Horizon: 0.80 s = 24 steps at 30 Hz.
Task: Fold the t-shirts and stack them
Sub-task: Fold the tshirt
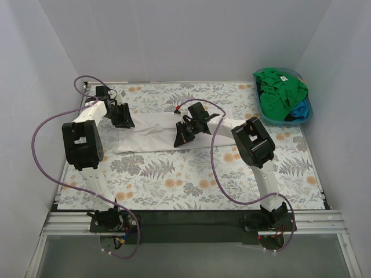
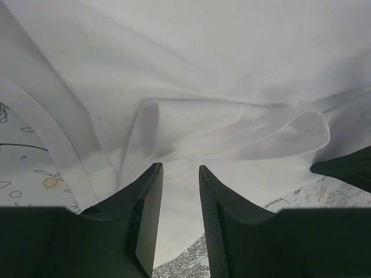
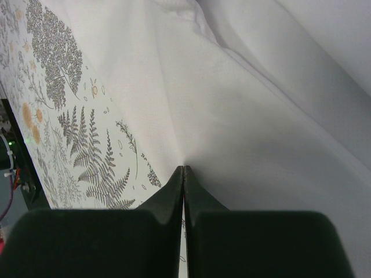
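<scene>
A white t-shirt [image 1: 152, 131] lies rumpled on the floral table cloth [image 1: 174, 174] between my two grippers. My left gripper [image 1: 124, 119] is at the shirt's left end. In the left wrist view its jaws [image 2: 181, 171] stand apart, with white fabric [image 2: 203, 69] showing in the gap between them. My right gripper [image 1: 181, 136] is at the middle of the shirt's front edge. In the right wrist view it [image 3: 184, 168] is shut, and the white shirt [image 3: 249, 116] puckers to a point at the tips. A green t-shirt [image 1: 279, 88] and a blue t-shirt [image 1: 300, 110] lie bunched at the back right.
The green and blue shirts sit in a clear plastic bin [image 1: 309, 119] at the back right corner. White walls enclose the table on three sides. Purple cables loop beside both arms. The table cloth shows in both wrist views [image 2: 23, 168] [image 3: 75, 133].
</scene>
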{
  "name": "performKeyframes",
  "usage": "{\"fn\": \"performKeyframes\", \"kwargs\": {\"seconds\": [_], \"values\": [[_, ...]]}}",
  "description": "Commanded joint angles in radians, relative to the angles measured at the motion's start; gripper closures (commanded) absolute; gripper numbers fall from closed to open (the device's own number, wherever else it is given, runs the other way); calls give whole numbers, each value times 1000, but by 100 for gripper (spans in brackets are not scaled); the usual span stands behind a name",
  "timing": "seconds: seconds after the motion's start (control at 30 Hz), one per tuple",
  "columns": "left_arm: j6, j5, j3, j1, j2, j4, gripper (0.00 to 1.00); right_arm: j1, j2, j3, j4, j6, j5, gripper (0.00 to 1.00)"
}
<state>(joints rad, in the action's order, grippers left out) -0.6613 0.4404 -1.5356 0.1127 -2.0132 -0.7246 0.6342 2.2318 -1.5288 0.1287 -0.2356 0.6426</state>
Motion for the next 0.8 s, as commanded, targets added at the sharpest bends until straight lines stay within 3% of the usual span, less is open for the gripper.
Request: {"fn": "performKeyframes", "kwargs": {"seconds": [0.0,0.77], "values": [[-15,67,5,2,-2,13,70,-4,17,-7,48,21,-24,99],[-23,-26,20,-1,-58,48,69,-2,28,-5,48,16,-21,99]]}}
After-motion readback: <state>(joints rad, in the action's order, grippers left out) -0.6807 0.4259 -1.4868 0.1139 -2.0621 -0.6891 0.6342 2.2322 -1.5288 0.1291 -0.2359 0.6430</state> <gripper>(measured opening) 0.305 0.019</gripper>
